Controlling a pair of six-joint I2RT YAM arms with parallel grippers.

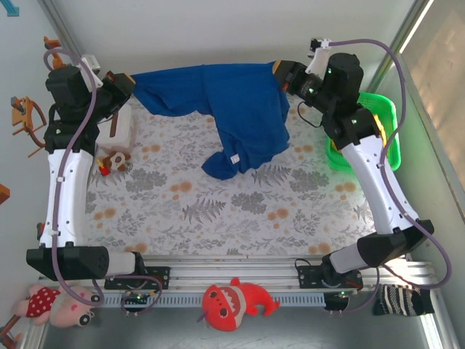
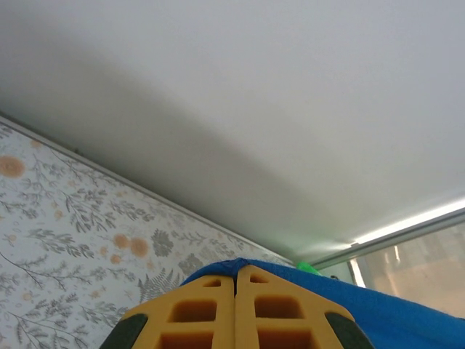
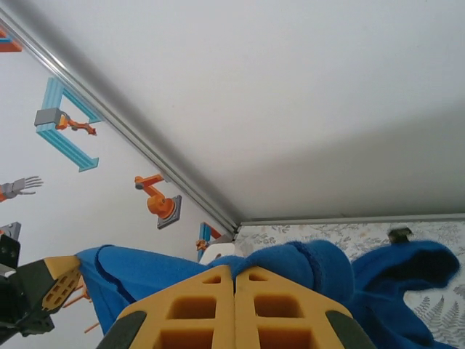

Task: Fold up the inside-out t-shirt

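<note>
Overhead view of a table (image 1: 218, 211) w/ a grey-and-orange fern-print cover. Two white-and-black robot arms rise from its near edge.

The inside-out t-shirt (image 1: 243, 109), royal blue, is held up over the table's far half. Its upper edge runs in a nearly straight line along the table's far edge, btwn the two tools. The rest droops toward the table's middle, bunched more to the table's right. A small white tag shows near the lowest fold, which looks to rest on the table.

The left tool (image 1: 128, 84) is at the table's far left corner, clenched on one end of the shirt's upper edge. The right tool (image 1: 280, 71) is toward the table's far right corner, clenched on the other end.

Left wrist view: yellow fingers (image 2: 196, 313) pressed flat together, blue cloth directly behind the tips, table print at lower left. Right wrist view: yellow fingers (image 3: 196, 313) pressed together the same way, blue cloth w/ a rolled hem bunched just past the tips.

Other items:
- A white box (image 1: 120, 127) sits on the table's far left part.
- A small brown-and-red toy (image 1: 112, 163) lies on the table just nearer than the box.
- A green basket (image 1: 385, 138) is off the table's right edge, by the right arm.
- A red shark plush (image 1: 232, 302) is off the table's near edge, btwn the arm bases.
- A pink plush (image 1: 62, 305) is off the table's near left corner.
</note>
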